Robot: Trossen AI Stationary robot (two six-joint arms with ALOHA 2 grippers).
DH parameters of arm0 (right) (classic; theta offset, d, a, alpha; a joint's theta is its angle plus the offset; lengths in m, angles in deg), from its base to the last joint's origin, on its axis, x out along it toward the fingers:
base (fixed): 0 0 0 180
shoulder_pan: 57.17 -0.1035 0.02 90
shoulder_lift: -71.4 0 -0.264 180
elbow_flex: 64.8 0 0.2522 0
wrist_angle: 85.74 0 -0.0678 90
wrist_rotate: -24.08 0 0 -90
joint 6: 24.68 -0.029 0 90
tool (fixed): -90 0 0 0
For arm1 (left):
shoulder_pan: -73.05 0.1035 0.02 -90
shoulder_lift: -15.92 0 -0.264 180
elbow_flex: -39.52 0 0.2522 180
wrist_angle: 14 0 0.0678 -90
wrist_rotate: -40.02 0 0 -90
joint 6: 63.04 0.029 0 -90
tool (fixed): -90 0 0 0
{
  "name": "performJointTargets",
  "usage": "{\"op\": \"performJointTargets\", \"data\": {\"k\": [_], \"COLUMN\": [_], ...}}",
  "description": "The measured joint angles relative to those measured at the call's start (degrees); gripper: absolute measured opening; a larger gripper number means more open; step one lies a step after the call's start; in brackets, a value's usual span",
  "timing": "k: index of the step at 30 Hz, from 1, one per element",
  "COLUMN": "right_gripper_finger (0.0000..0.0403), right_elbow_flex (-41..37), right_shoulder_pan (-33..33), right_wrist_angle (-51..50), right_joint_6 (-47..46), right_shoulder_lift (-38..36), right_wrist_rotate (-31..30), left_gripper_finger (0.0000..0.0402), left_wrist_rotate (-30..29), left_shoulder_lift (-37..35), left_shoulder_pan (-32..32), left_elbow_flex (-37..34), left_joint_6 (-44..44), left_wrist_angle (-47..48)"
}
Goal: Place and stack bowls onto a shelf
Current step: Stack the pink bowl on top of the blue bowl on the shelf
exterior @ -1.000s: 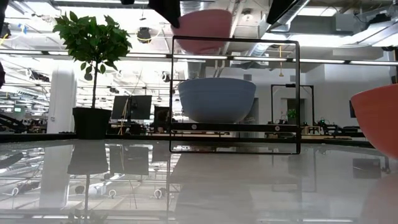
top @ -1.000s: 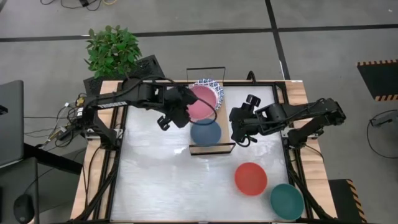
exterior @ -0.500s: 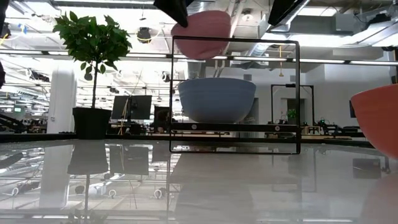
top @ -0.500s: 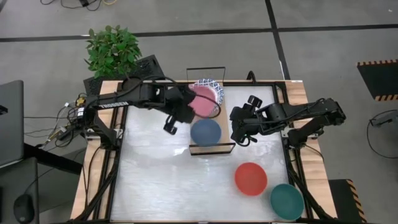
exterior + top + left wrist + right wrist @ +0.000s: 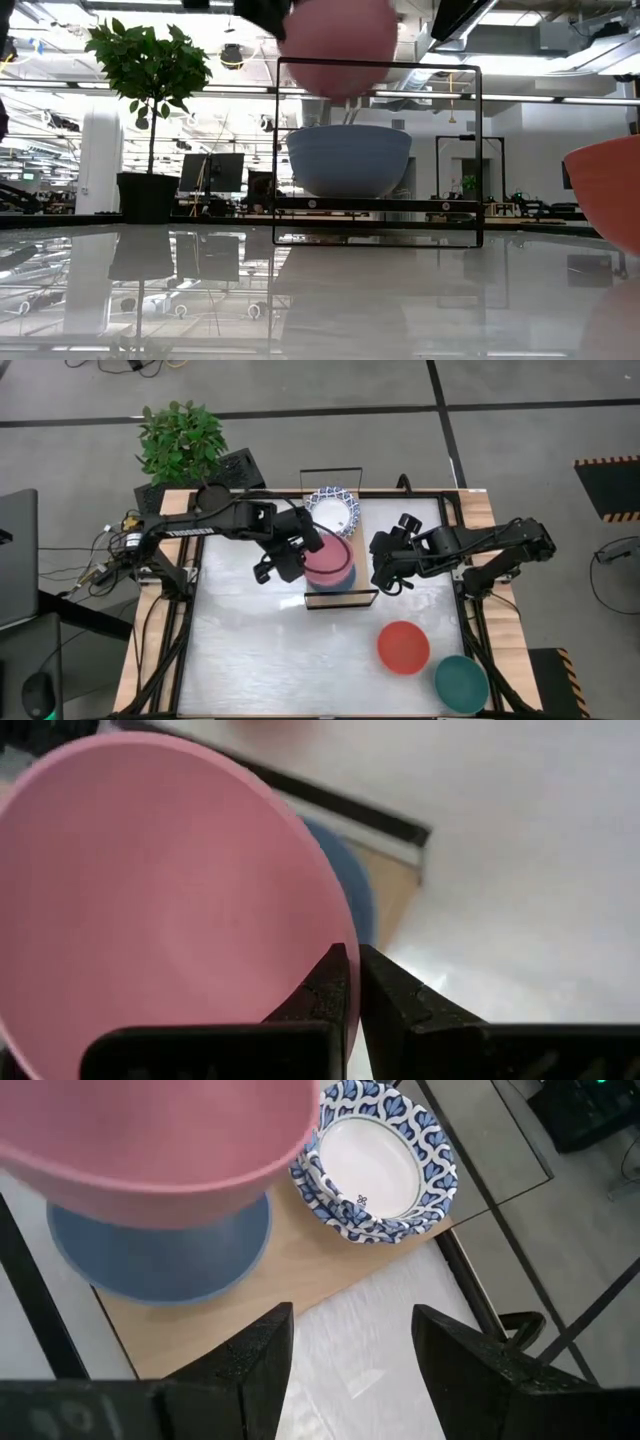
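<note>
My left gripper (image 5: 302, 557) is shut on the pink bowl (image 5: 327, 559) and holds it in the air over the slate-blue bowl (image 5: 348, 160). The slate-blue bowl stands on its base at the near end of the shelf (image 5: 300, 1270). A stack of white bowls with blue patterned rims (image 5: 332, 510) sits at the shelf's far end. The red bowl (image 5: 403, 647) and the dark green bowl (image 5: 461, 682) rest on the table at the near right. To the right of the shelf, my right gripper (image 5: 350, 1360) hangs open above the table with nothing between its fingers. My left gripper pinches the pink bowl's rim (image 5: 338, 942) on the bowl's left side, one finger inside and one outside. The fingers slant down from the table's left. The bowl is lifted clear and tilted, above the slate-blue bowl (image 5: 352, 895) without touching it.
Thin black wire frames (image 5: 378, 65) stand at both short ends of the shelf. A potted plant (image 5: 182, 440) stands at the far left corner. Wooden rails (image 5: 152, 620) run along the table's sides. The near left half of the table top (image 5: 250, 650) is bare.
My left gripper has carried the pink bowl from over the patterned stack toward the table's near edge and a little down. It now hangs over the slate-blue bowl. The wrist has turned and the bowl has tipped.
</note>
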Motion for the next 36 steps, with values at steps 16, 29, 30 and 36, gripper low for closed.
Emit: {"op": "performJointTargets", "data": {"k": [16,29,30,36], "right_gripper_finger": [0.0230,0.0230,0.0230,0.0230], "right_elbow_flex": [0.0,0.0,0.0,0.0], "right_shoulder_pan": [0.0,0.0,0.0,0.4], "right_wrist_angle": [0.0,0.0,0.0,0.0], "right_joint_6": [0.5,0.5,0.5,0.5], "right_shoulder_lift": [0.0,0.0,0.0,0.0], "right_wrist_rotate": [0.0,0.0,0.0,0.0], "left_gripper_finger": [0.0000,0.0000,0.0000,0.0000], "left_wrist_rotate": [-6.4,-3.6,-3.4,-1.2], "left_shoulder_lift": [4.8,5.2,5.2,5.2], "left_shoulder_pan": [-0.7,-1.2,-1.2,-1.2], "left_elbow_flex": [-4.1,-4.1,-4.1,-4.6], "left_joint_6": [4.3,6.9,6.9,5.9], "left_wrist_angle": [-5.7,-5.5,-5.5,-5.2]}}
